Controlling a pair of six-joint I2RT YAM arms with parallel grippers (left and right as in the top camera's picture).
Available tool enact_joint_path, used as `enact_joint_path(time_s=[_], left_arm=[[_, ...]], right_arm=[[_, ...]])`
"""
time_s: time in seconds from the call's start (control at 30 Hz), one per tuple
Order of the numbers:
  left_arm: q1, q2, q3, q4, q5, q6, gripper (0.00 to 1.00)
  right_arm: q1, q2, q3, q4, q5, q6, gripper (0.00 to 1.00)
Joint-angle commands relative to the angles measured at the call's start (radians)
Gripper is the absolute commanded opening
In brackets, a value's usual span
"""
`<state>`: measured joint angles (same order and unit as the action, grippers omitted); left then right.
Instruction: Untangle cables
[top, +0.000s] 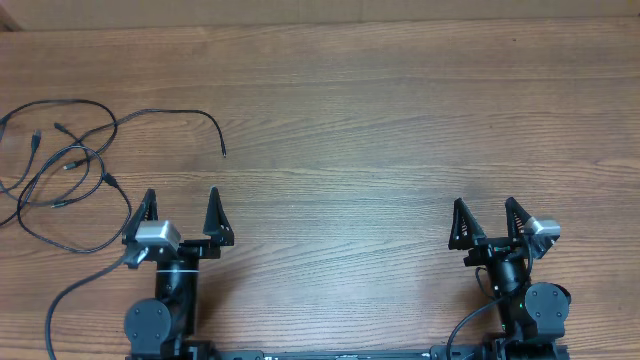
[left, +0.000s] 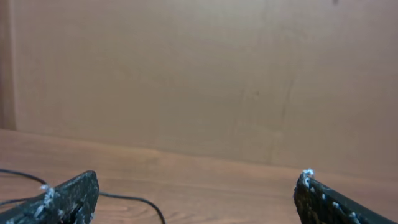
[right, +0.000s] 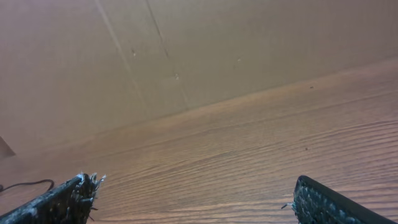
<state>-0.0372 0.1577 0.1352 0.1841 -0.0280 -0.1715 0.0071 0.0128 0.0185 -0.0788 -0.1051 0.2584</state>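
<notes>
You can pass freely over the table (top: 380, 120) middle and right; the cables (top: 72, 163) sprawl across its left.

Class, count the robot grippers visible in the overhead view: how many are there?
2. The left gripper sits lower left, near the cables; the right gripper sits lower right. Both open; none appears hidden.

My cables (top: 160, 112) run off the overhead frame's left edge; their plugs (top: 70, 164) are too small to read. Bottom edges crop my left fingers (left: 68, 196) and right fingers (right: 62, 202).
</notes>
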Motion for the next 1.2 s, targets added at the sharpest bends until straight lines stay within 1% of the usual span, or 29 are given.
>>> enact_joint_path(time_s=[0.0, 0.1, 0.13, 0.27, 0.37, 0.5, 1.17], left_arm=[[0.004, -0.058, -0.084, 0.042, -0.05, 0.022, 1.0], [0.004, -0.09, -0.129, 0.041, -0.05, 0.022, 1.0], [0.004, -0.109, -0.13, -0.011, -0.05, 0.022, 1.0], [0.004, -0.156, -0.13, -0.141, -0.051, 0.023, 1.0], [0.004, -0.155, -0.13, -0.251, -0.045, 0.022, 0.99], [0.004, -0.151, -0.13, -0.261, 0.003, 0.015, 1.0], [0.004, -0.151, -0.13, -0.261, 0.002, 0.015, 1.0]], right_arm=[[0.004, -0.01, -0.01, 0.005, 0.0, 0.003, 1.0], [0.004, -0.01, -0.01, 0.005, 0.0, 0.003, 1.0], [0.004, -0.01, -0.01, 0.005, 0.0, 0.003, 1.0], [0.004, -0.01, -0.01, 0.005, 0.0, 0.003, 1.0], [0.004, -0.01, -0.01, 0.005, 0.0, 0.003, 1.0], [0.004, -0.01, -0.01, 0.005, 0.0, 0.003, 1.0], [0.004, -0.01, -0.01, 0.005, 0.0, 0.003, 1.0]])
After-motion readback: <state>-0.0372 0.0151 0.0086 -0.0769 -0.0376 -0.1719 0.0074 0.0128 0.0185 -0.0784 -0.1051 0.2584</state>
